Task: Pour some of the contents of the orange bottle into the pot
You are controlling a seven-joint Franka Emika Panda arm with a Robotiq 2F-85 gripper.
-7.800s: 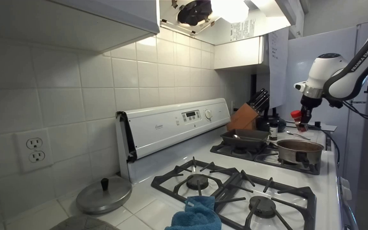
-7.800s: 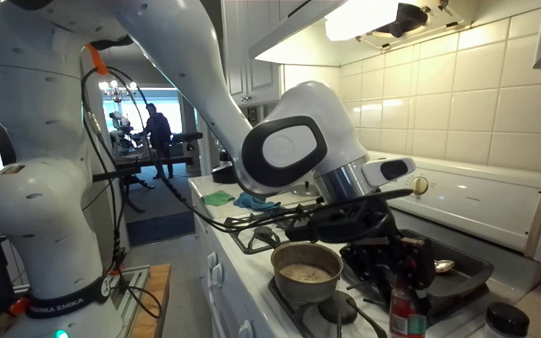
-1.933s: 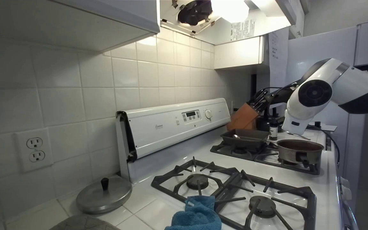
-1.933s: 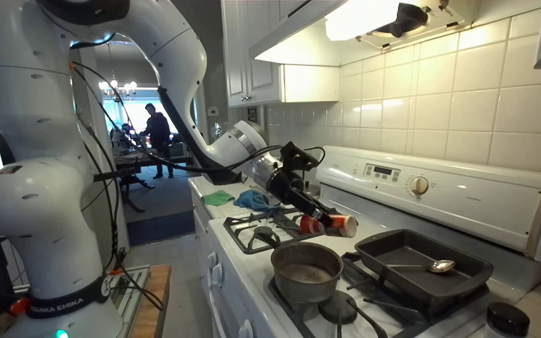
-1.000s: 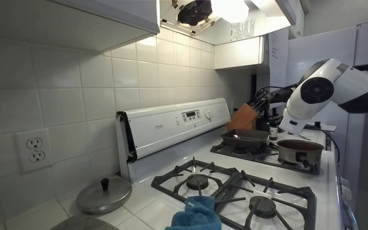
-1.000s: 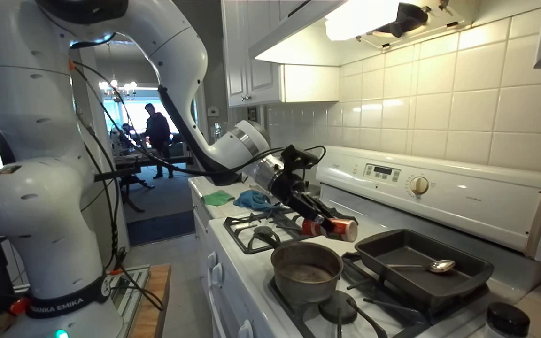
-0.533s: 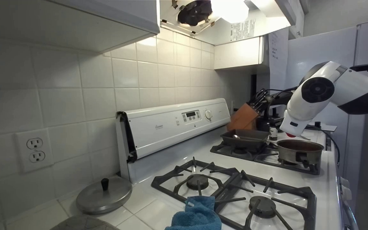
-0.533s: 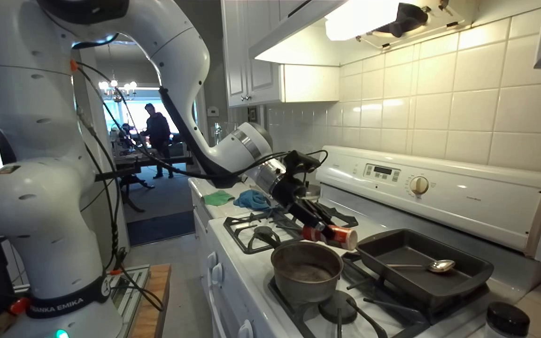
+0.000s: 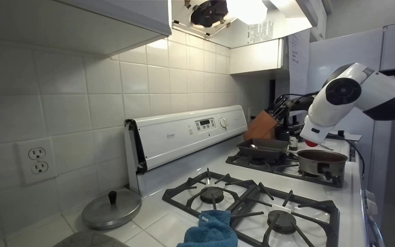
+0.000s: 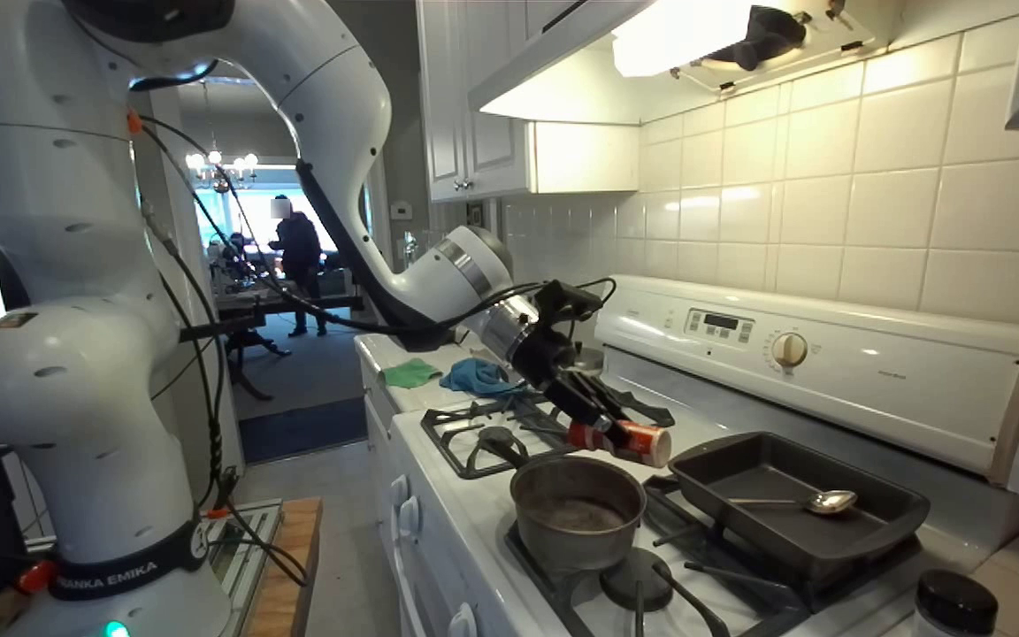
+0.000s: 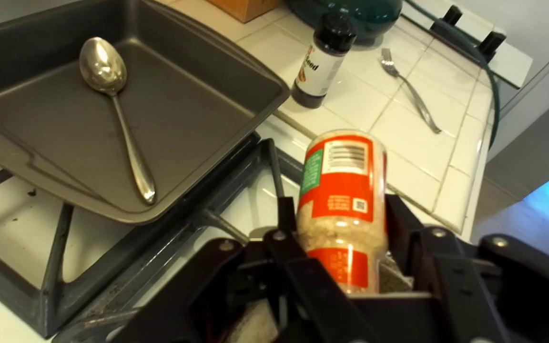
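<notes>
Although the orange bottle (image 10: 649, 442) is already gripped and raised near the pot (image 10: 576, 537), nothing visible proves that any of its contents (image 11: 339, 232) have gone in. The gripper (image 11: 341, 214) stands parted by just the bottle's girth, clamped around it from two sides, and has hold of nothing else. In an exterior view the bottle lies almost level, a little above the pot's far rim, its pale end pointing toward the baking pan (image 10: 775, 479) that sits beside the pot; how much of it overhangs the pot's inside cannot be told. In an exterior view the arm (image 9: 331, 113) hides most of it, leaving only a bit of red above the pot. Grasping and carrying therefore look done, and tipping at least well begun. Pale contents show inside the bottle in the wrist view, so some remain; whether its mouth is uncapped cannot be made out, and no stream falls visibly into the pot. What seems left is to bring the mouth squarely over the pot, tilt it more steeply or shake it, let a portion drop, then right the bottle and take it away from the pot.
</notes>
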